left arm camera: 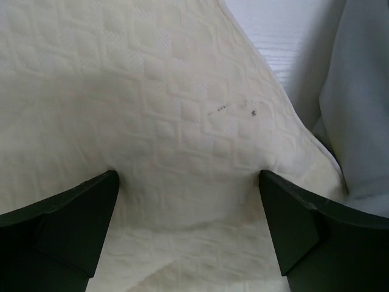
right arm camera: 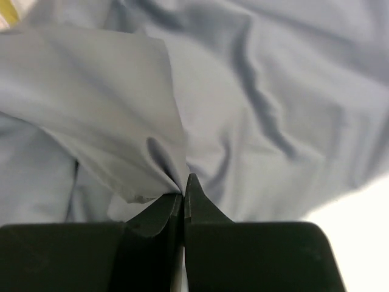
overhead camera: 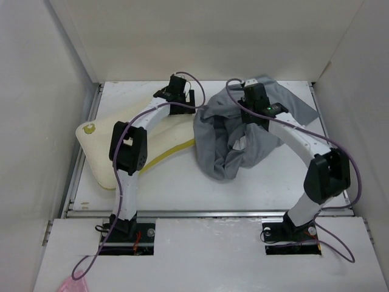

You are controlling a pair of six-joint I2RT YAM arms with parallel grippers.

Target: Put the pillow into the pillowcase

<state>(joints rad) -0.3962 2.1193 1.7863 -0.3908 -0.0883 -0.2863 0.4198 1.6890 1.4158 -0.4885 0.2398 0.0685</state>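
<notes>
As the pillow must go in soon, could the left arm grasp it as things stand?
Probably yes: the left claw sits open on the pillow, with nothing between.

The near table (overhead camera: pixel 182 182) is free, while pillow (overhead camera: pixel 100 161) and bunched pillowcase (overhead camera: pixel 213 152), side by side, block the middle.

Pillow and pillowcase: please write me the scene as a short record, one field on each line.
pillow: lies on the table, left of the pillowcase and outside it
pillowcase: crumpled heap on the right side of the table
left gripper: open, fingers spread against the pillow's surface
right gripper: shut on a fold of the pillowcase
task state: pillow not yet inserted
</notes>
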